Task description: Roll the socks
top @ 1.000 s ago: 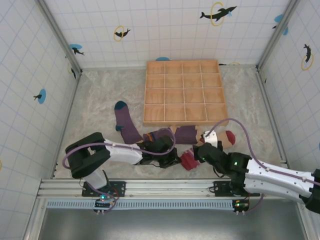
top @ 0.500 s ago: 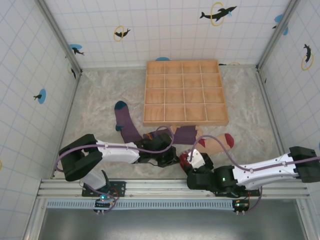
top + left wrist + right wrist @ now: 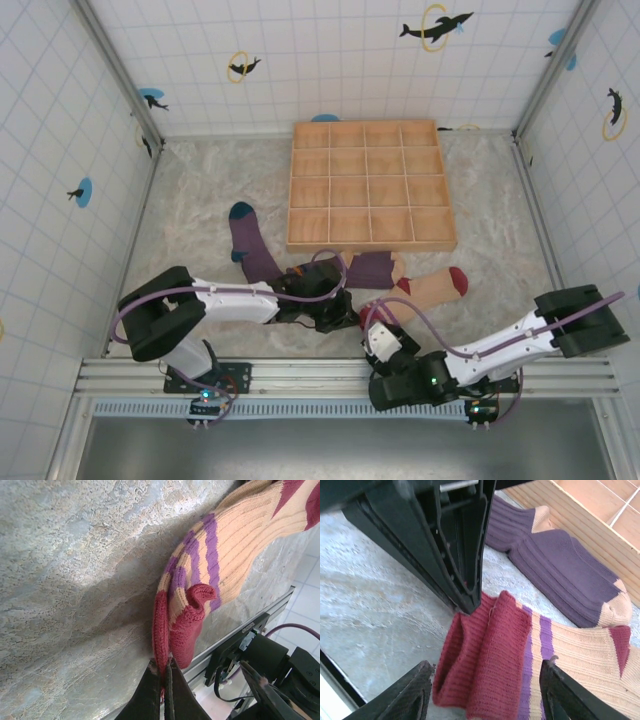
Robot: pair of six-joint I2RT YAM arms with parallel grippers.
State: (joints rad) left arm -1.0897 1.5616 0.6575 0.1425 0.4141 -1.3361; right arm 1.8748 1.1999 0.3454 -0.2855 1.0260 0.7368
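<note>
The work surface is a mottled grey-beige stone-pattern table (image 3: pixel 190 200) enclosed by white tiled walls (image 3: pixel 300 50) bearing dolphin decals. A shallow light-wood tray divided into square compartments (image 3: pixel 368 185) sits at far centre.

Three socks lie on the table on the near side of the tray:
- The purple knit sock with teal toe (image 3: pixel 252 245) lies to the left, toe pointing far.
- The purple knit sock with tan toe (image 3: pixel 372 268) lies at centre, just beside the tray's near wall.
- The tan knit sock with purple stripes (image 3: pixel 432 285) lies to the right. Its dark-red toe points right, and its dark-red ribbed cuff (image 3: pixel 480 645) is folded over at the near-left end.

The left gripper (image 3: pixel 162 669) has its jaws pressed together, pinching the edge of the dark-red ribbed cuff low against the table.

The right gripper (image 3: pixel 486 666) has its jaws apart, one finger on each side of the folded cuff. It grips nothing. Whether its pads touch the knit cannot be determined.
</note>
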